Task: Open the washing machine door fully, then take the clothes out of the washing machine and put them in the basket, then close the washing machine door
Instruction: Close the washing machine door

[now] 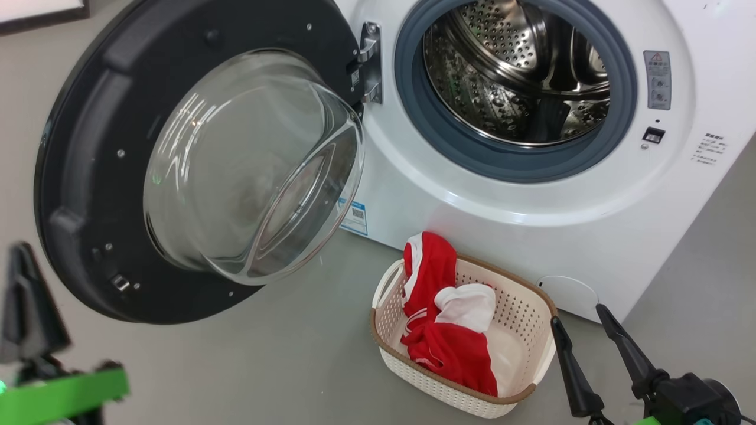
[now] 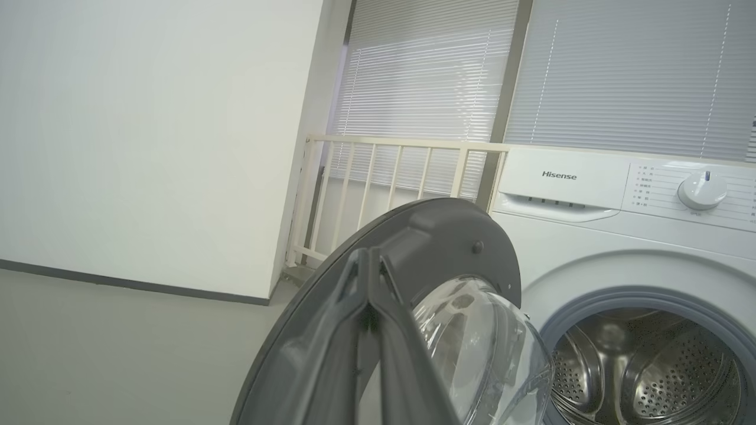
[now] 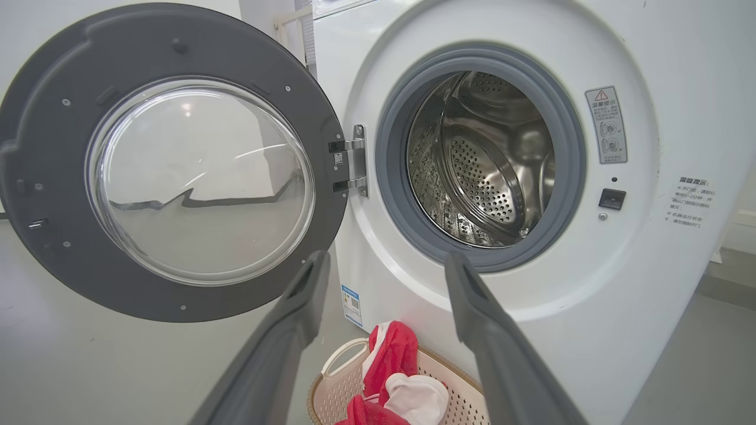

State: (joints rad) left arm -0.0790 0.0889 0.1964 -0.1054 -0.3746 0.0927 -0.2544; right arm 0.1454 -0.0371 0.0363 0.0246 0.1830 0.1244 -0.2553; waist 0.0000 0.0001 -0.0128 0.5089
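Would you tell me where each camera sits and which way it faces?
Head view: from the head, down at the washing machine door and basket; left gripper, right gripper at bottom corners.
Left wrist view: along its shut fingers at the door's rim.
Right wrist view: between open fingers into the drum.
Head and right wrist share the clothes.

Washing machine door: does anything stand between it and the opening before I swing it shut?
Nothing visible blocks it. The drum mouth and grey seal hold no fabric. The basket with the clothes sits on the floor under the opening, apparently lower than the washing machine door, so the swing should clear it.
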